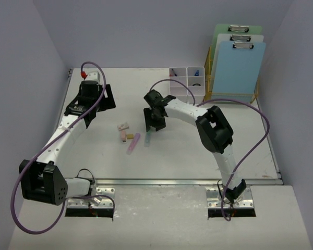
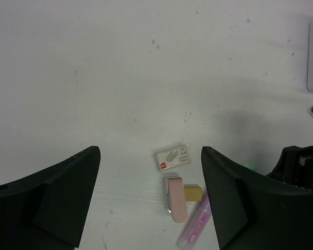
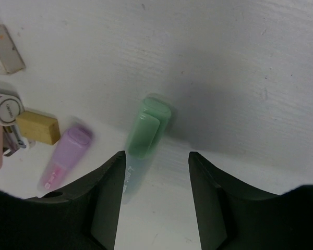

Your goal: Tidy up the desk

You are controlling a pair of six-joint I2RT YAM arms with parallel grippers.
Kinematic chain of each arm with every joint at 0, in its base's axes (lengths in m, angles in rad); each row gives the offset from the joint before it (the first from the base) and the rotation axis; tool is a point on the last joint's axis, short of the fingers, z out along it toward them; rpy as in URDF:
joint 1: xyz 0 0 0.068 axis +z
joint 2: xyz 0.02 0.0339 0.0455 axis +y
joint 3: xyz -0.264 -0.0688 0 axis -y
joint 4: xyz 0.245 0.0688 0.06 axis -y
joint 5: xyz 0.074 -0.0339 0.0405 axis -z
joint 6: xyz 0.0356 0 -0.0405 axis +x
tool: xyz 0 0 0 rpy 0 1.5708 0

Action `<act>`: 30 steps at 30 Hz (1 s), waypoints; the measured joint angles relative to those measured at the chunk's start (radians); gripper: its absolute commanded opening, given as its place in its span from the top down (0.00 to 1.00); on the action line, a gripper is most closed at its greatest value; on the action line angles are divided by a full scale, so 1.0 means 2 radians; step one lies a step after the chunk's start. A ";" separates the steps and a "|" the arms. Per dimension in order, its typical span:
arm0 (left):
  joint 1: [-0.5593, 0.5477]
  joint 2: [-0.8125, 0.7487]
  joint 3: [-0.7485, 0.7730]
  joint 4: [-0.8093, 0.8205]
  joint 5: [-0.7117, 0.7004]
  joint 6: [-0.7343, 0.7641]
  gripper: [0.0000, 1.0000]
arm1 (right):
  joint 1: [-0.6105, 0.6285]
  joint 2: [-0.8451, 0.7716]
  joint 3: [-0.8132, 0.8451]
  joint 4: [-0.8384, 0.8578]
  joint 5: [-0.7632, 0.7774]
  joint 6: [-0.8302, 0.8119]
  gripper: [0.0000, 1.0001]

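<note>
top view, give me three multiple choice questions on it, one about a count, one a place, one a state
1. How many clipboards stand in the rack?
A one
B three
C five

2. Where is the green highlighter?
A in the rack
B on a clipboard
C on the desk, at the right gripper

3. The left gripper is:
A open and empty
B shut on a clipboard
C shut on nothing

Answers:
1 B, three metal clips show at the tops.
2 C, the right wrist view shows it lying on the white top by that gripper.
3 A, its jaws stand wide apart, gripping nothing.
</note>
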 measured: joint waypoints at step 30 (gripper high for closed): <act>0.010 0.001 -0.024 0.008 0.122 -0.004 0.00 | -0.064 -0.224 -0.066 0.259 0.164 -0.237 1.00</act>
